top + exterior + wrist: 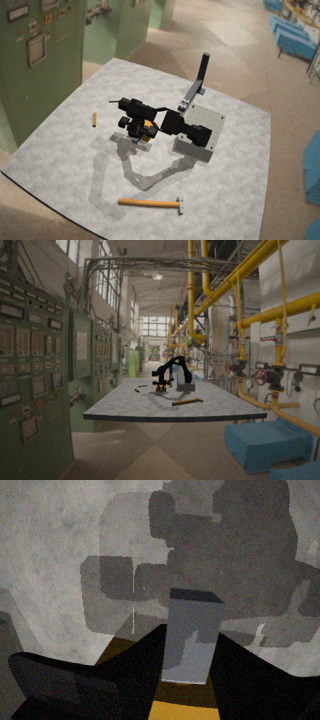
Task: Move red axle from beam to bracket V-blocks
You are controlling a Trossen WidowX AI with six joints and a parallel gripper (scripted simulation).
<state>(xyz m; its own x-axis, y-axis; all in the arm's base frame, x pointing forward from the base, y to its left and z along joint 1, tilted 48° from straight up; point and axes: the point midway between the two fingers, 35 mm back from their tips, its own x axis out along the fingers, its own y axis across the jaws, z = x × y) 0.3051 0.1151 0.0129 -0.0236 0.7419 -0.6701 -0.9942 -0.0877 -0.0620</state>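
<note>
My gripper looks matt black, like plastic, and the block between its fingers is smooth grey, metal-like. The table looks mottled, like dull stone, with a dark edge. Toward its near edge, the hammer shows a smooth, wood-like orange handle and a shinier, metallic grey head.

A mottled grey table carries a hammer and a small yellow bar.
</note>
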